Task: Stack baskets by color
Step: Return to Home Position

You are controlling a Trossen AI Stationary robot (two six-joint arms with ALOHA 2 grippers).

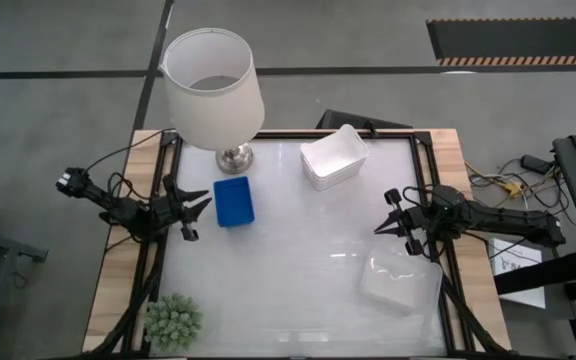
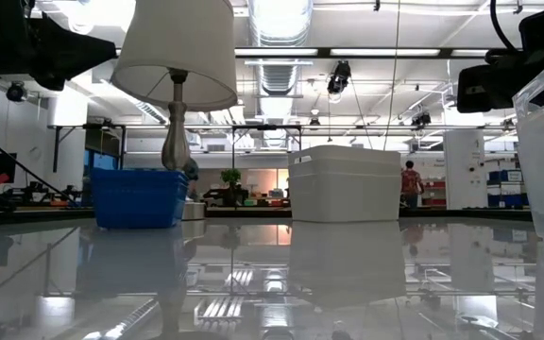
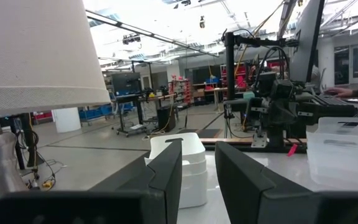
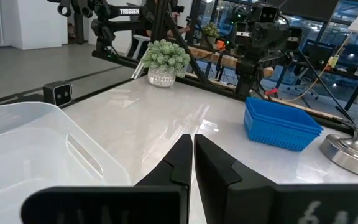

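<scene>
The left gripper [image 3: 199, 149] is held over the table's [image 1: 288, 270] left edge, to the left of the lamp [image 1: 211, 85] and on the nearer side of its base. Its fingers are parted by a moderate gap and nothing is held between them. A plant [image 1: 173, 320] stands well apart from the lamp, at the corner on the same left side. The blue stack [image 1: 233, 200] is set just beside the lamp's base, between that base and the left gripper. The white stack [image 1: 333, 158] is found to the right of the lamp, near the same far edge, and is turned a little askew. The right gripper [image 4: 192, 138] is held at the right edge, far from the lamp. Its fingers are drawn almost together, with only a slit left, and nothing is gripped. The clear stack [image 1: 400, 283] lies diagonally across the table from the lamp, close beside the right gripper. All three colours appear sorted, so only the withdrawal of the arms is judged to remain. Trouble could be caused by a wide or low sweep. The blue stack or the lamp's base could be clipped by the left fingers if that arm is swung inward. The clear stack could be nudged toward the edge if the right arm is lowered while being pulled back. The lamp looks the likelier to topple, being tall on a small base.
</scene>
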